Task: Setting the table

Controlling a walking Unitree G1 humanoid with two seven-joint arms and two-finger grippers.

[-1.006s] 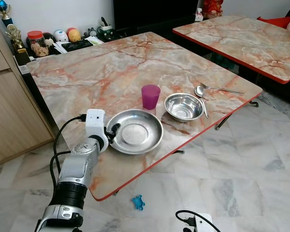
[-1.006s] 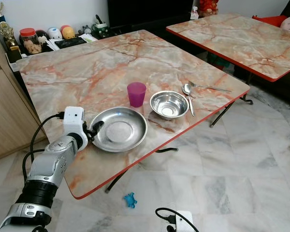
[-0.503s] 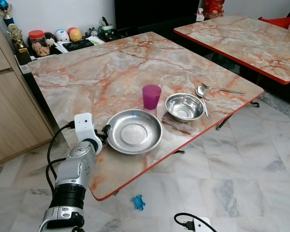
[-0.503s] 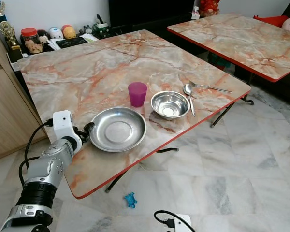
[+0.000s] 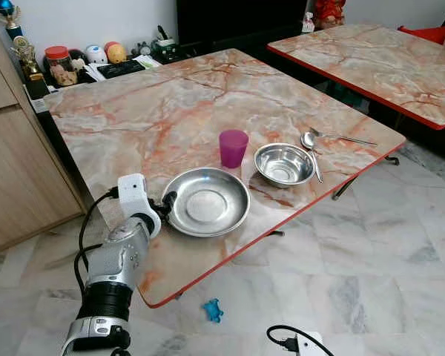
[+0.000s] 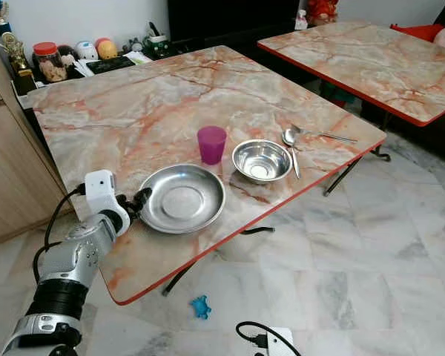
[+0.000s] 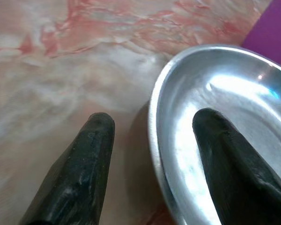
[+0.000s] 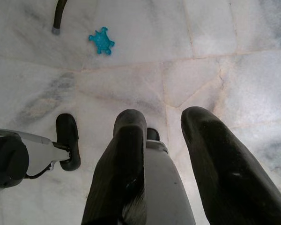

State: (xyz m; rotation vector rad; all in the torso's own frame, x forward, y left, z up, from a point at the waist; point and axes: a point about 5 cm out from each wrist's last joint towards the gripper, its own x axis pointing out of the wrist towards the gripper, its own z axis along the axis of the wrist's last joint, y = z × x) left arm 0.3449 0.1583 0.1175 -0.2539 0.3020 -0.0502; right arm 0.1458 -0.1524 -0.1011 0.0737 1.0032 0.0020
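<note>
Now the steel plate (image 5: pixel 206 202) lies near the marble table's (image 5: pixel 163 111) red front edge, its rim between the left gripper's (image 7: pixel 152 140) parted fingers. A shove could slide it into the purple cup (image 5: pixel 233 147) or overboard. Right gripper (image 8: pixel 164 140) hangs open above the tiled floor (image 5: pixel 371 274)

The table (image 5: pixel 170 111) has a marble pattern of cream and pale grey with orange-pink veins, and its edge is red; a second table (image 5: pixel 371 59) has the same pattern and the same red edge. Near the front edge the plate (image 5: pixel 206 202) and the bowl (image 5: pixel 284 164) are shiny silver, the cup (image 5: pixel 233 147) is magenta, and the spoon (image 5: pixel 309 152) is silver too. The floor (image 5: pixel 371 274) is white marble with grey streaks, with a small blue toy (image 5: pixel 212 310) on it, and the left gripper (image 7: pixel 152 140) has black fingers (image 7: pixel 79 173) on a silver arm (image 5: pixel 119 259).
</note>
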